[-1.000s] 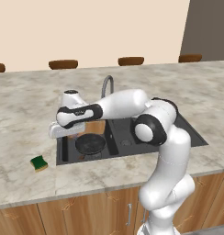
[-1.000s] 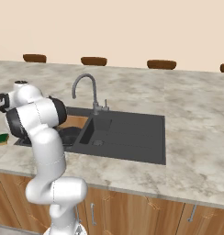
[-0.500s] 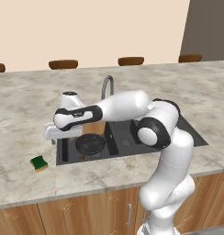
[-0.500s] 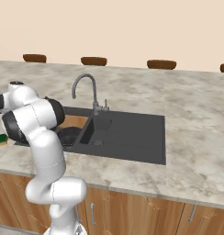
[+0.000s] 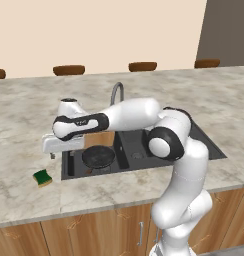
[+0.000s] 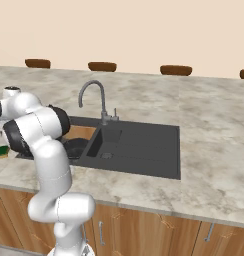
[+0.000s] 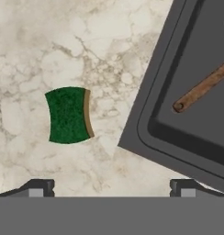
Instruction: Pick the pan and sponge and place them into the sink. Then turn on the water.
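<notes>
The pan (image 5: 98, 156) sits in the left basin of the sink (image 5: 204, 145), left of centre in the left base view. The sponge (image 5: 42, 177) lies on the tabletop (image 5: 24, 125) at lower left, apart from the sink's corner. The tool (image 7: 112, 186) hangs above, tips spread wide and empty. In the hand view the sponge sits well left of its middle; dropping straight down would miss it, or a tip could clip the sink rim.
</notes>
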You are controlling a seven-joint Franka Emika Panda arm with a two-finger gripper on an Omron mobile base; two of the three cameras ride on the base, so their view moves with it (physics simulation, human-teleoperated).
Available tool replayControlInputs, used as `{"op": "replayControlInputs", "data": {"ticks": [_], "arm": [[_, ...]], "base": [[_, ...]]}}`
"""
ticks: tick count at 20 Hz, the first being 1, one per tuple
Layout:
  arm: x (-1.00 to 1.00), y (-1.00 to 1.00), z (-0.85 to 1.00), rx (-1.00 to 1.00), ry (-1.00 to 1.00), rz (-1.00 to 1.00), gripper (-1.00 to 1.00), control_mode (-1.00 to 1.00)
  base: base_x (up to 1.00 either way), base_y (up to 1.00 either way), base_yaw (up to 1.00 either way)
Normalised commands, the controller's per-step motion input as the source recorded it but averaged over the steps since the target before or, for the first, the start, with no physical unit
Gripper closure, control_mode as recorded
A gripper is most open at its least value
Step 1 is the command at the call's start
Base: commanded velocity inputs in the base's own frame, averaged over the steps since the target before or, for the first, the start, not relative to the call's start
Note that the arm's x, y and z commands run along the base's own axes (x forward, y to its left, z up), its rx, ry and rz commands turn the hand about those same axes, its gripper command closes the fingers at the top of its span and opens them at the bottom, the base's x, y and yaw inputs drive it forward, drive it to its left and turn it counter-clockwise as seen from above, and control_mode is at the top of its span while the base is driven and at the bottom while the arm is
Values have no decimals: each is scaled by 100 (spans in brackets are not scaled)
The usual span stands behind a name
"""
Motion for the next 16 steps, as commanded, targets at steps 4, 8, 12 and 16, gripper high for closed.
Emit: {"op": "replayControlInputs", "data": {"ticks": [4, 8, 12, 16], "arm": [[-5, 23, 3, -4, 4, 10, -100, -100], [0, 21, -1, -1, 1, 9, -100, -100], [0, 17, -10, 0, -1, 6, -100, -100], [0, 20, -13, 0, -1, 3, -100, -100]], "base": [[0, 0, 0], [0, 0, 0], [0, 0, 0], [0, 0, 0]]}}
